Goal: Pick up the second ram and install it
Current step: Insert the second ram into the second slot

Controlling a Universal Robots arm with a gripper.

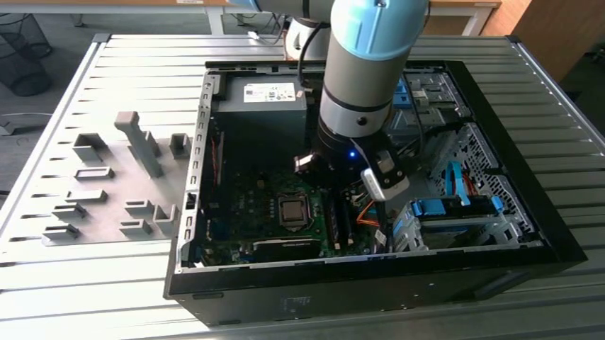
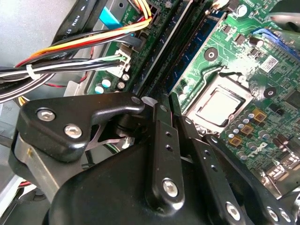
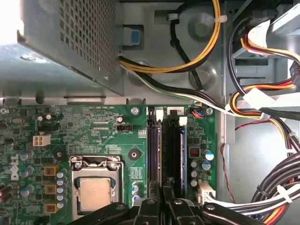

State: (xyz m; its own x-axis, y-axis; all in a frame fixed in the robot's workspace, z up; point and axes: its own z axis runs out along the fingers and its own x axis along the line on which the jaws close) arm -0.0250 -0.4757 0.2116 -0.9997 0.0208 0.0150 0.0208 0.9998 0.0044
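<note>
Blue-green against the black memory slots (image 3: pixel 176 154), the second ram (image 2: pixel 199 44) is standing on edge in the second wrist view. Its long axis is running along the slots and straight into the slim gap between the gripper's (image 2: pixel 165 101) fingers. The gripper is hanging low over the motherboard (image 3: pixel 103 131) inside the open computer case (image 1: pixel 331 297), directly above the stick's middle. Its fingers are drawn together, apparently clamping the stick's upper edge, though the contact itself is hidden.
</note>
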